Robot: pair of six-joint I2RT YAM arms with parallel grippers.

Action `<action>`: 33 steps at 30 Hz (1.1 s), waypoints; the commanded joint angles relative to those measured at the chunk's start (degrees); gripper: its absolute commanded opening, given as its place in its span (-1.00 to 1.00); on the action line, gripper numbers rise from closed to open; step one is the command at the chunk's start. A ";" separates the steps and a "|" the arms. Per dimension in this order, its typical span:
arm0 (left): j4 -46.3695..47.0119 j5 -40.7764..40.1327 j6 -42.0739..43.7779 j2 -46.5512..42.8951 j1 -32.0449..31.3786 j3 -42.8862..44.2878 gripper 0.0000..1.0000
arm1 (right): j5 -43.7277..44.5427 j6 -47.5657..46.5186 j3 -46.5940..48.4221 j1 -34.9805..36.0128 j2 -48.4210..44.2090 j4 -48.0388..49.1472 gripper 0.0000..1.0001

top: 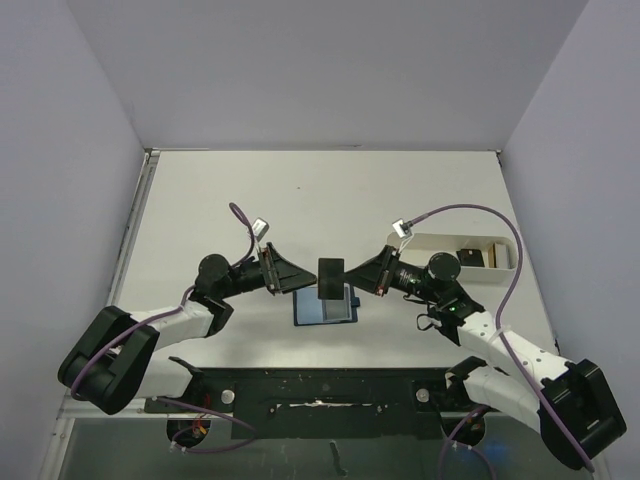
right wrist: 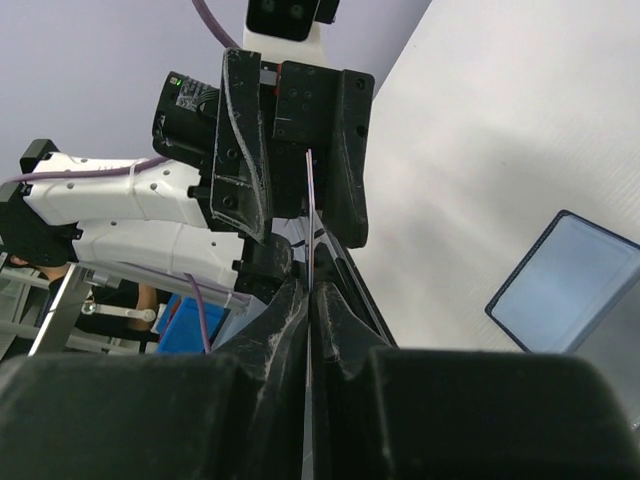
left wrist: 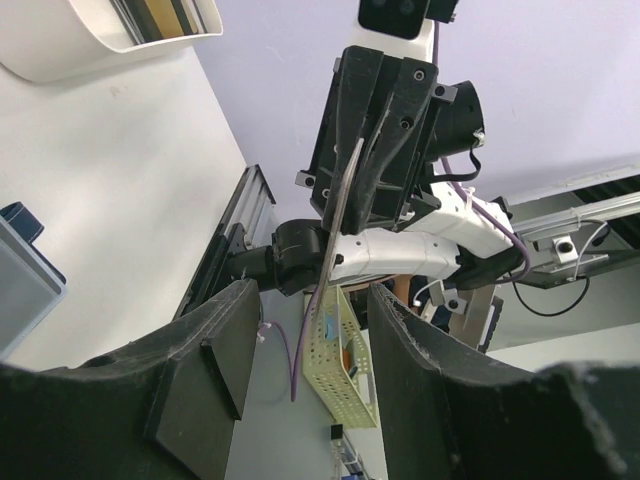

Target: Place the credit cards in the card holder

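Observation:
A dark credit card (top: 331, 278) lies flat in the air just above the card holder (top: 325, 306), a navy wallet lying open with its pale blue inside up. My right gripper (top: 352, 277) is shut on the card's right end; in the right wrist view the card (right wrist: 310, 200) shows edge-on between its pressed fingers (right wrist: 285, 320). My left gripper (top: 303, 279) faces it, open. In the left wrist view the card's edge (left wrist: 340, 215) hangs between the spread fingers (left wrist: 235, 340) without touching either. The holder (right wrist: 560, 285) lies below.
A long white tray (top: 465, 253) holding more cards sits at the right of the table, behind my right arm; it shows again as the tray (left wrist: 90, 45) at the top left of the left wrist view. The black rail (top: 320, 385) of the arm bases runs along the near edge.

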 commanded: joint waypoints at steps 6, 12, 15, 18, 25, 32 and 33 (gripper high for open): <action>2.59 0.14 1.09 0.14 -1.00 2.57 -0.56 | -0.04 1.64 0.94 2.88 4.11 6.88 -1.00; 2.52 -0.35 1.04 0.94 -1.09 1.75 -1.00 | 1.72 2.20 0.72 3.10 5.60 6.32 -0.50; 2.48 -0.42 1.11 1.44 -1.13 1.53 -1.00 | 3.12 1.53 1.23 3.29 6.15 4.90 -0.26; 2.96 -0.05 1.00 2.03 -1.07 1.60 -1.00 | 2.68 1.65 1.55 3.36 7.60 5.30 -0.44; 3.60 0.79 0.37 1.97 -0.63 1.21 -0.91 | 1.81 2.02 -0.50 0.49 5.71 4.38 -0.83; 14.05 2.03 -5.49 5.61 -0.65 1.59 -1.00 | 0.13 2.03 -0.64 -0.41 4.17 4.07 -0.80; 15.20 2.08 -6.15 6.18 -0.60 1.34 -1.00 | 0.02 2.09 -0.76 -0.53 4.07 4.12 -0.80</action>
